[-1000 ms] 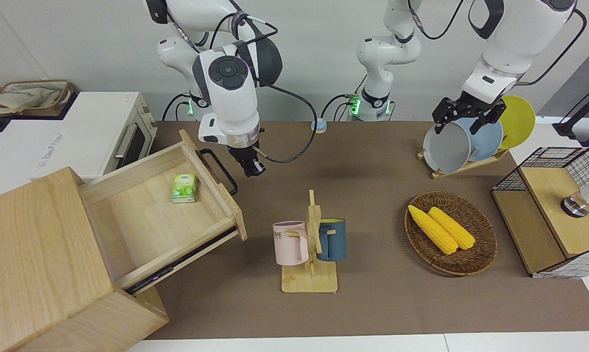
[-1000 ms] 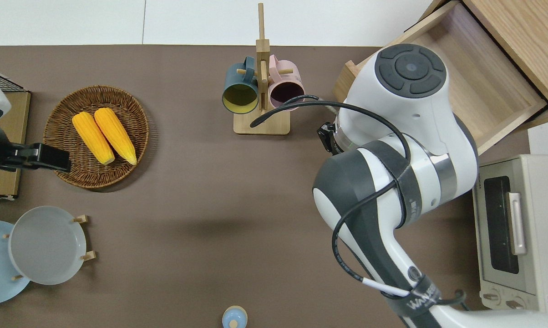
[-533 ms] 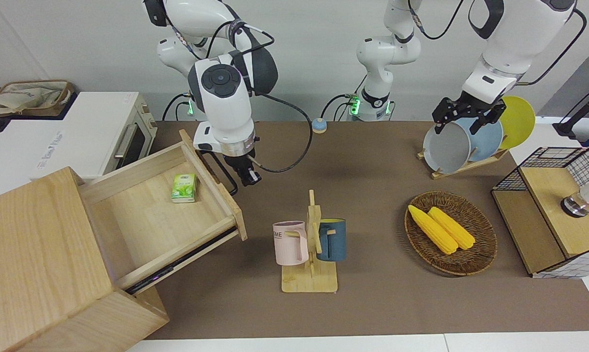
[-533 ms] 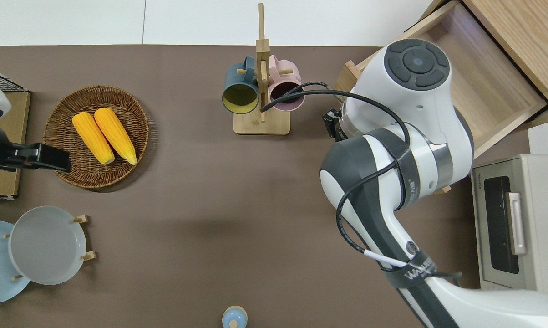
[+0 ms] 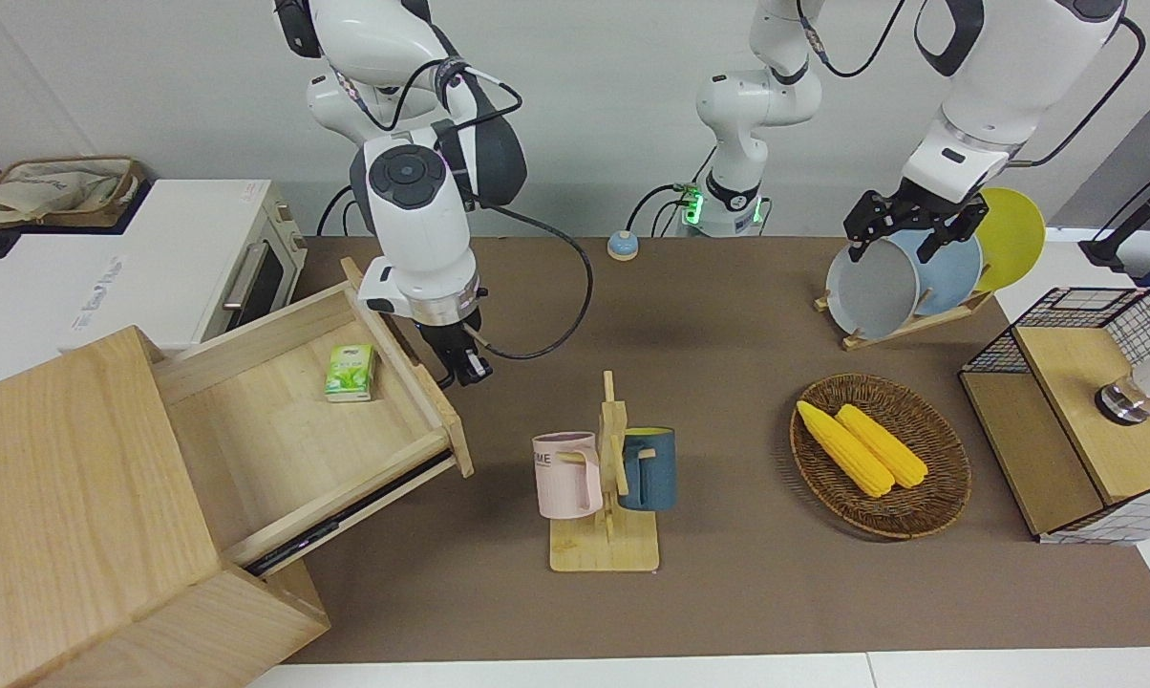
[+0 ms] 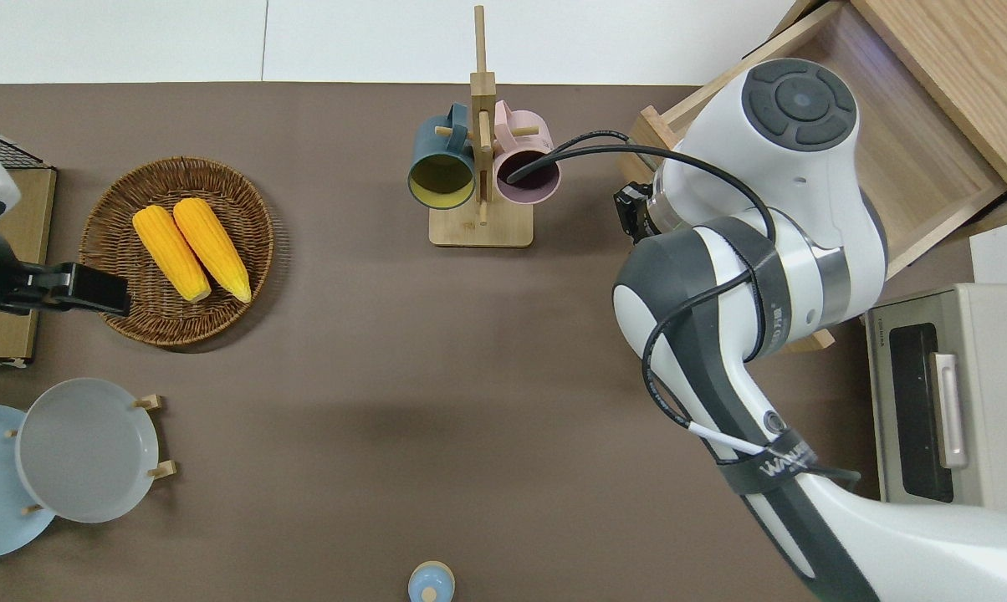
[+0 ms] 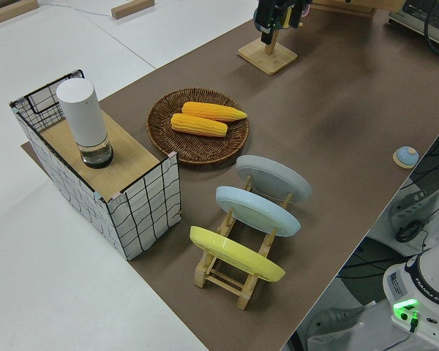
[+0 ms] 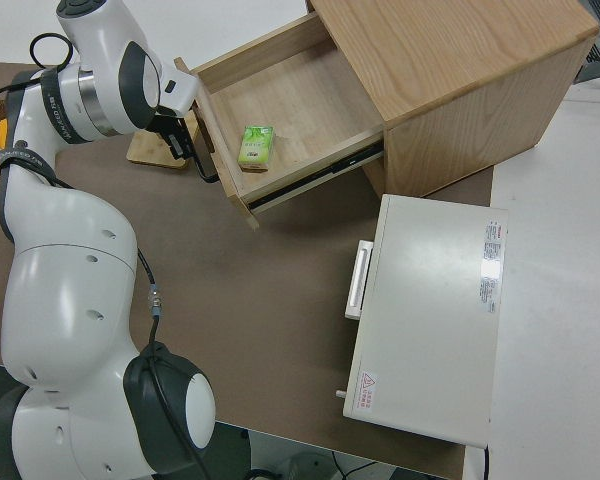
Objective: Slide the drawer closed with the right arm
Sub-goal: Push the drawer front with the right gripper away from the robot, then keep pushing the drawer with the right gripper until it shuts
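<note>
Drawer: the drawer (image 5: 298, 430) stands pulled well out of the pale wood cabinet (image 5: 69, 516) at my right arm's end of the bench (image 5: 728, 592), angled across it, with a small green packet (image 5: 350, 372) lying inside near the front panel.

Handle: the black loop handle (image 8: 202, 150) sits on the drawer's front panel, on the face that looks toward the middle of the bench.

My right tool: the right tool (image 5: 462, 363) hangs low, right at the handle and the front panel; whether it is touching them I cannot make out. I cannot tell if its fingers are parted or pressed together.

Key relation: the drawer lies from my right tool toward the cabinet, its long axis of travel running from the front panel back into the cabinet body. I judge the push must go square to that panel, along the slide, not across it.

Nearer arm: my right arm (image 6: 771, 276) is the one at the drawer; the left arm is parked.

Progress: I judge the closing barely begun, most of the drawer's floor is uncovered.

Risk: an off-axis push could jam the slide.
</note>
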`<control>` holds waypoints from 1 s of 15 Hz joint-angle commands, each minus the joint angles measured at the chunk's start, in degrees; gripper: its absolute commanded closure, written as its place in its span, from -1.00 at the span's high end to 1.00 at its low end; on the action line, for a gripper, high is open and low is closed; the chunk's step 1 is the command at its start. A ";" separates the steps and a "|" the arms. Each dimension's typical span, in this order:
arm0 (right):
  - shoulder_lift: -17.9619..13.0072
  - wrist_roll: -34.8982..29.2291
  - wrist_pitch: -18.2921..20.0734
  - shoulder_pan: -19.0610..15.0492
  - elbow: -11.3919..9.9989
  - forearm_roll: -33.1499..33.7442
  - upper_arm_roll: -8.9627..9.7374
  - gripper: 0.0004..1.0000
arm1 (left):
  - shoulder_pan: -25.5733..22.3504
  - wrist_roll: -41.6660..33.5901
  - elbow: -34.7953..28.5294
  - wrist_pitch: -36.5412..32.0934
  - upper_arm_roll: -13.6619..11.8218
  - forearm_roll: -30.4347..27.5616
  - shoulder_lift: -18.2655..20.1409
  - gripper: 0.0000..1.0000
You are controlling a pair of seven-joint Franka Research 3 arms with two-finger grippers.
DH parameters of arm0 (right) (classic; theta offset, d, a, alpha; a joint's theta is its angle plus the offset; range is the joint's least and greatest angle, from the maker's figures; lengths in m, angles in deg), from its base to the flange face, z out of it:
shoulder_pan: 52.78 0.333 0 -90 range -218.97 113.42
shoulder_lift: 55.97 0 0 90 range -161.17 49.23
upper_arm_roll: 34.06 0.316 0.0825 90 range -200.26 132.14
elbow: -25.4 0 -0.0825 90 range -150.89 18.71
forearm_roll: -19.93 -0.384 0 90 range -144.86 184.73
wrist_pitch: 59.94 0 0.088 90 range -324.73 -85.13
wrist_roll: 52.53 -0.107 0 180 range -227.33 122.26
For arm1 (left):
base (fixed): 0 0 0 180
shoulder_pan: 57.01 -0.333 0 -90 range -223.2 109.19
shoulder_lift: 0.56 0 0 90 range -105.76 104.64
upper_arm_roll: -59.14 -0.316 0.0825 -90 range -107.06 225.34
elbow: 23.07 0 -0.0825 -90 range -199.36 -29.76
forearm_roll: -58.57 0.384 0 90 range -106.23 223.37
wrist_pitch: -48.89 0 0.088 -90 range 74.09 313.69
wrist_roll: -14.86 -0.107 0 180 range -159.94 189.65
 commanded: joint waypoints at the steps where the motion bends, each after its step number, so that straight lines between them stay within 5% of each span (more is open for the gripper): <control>1: 1.70 2.74 -1.04 -2.98 2.08 1.86 0.95 -1.00 | 0.39 0.60 0.58 -1.03 -0.02 1.02 0.25 0.99; 15: 4.78 11.70 -0.08 -11.42 5.86 2.30 1.74 -1.00 | 0.39 0.60 0.58 -1.03 -0.02 1.02 0.25 0.99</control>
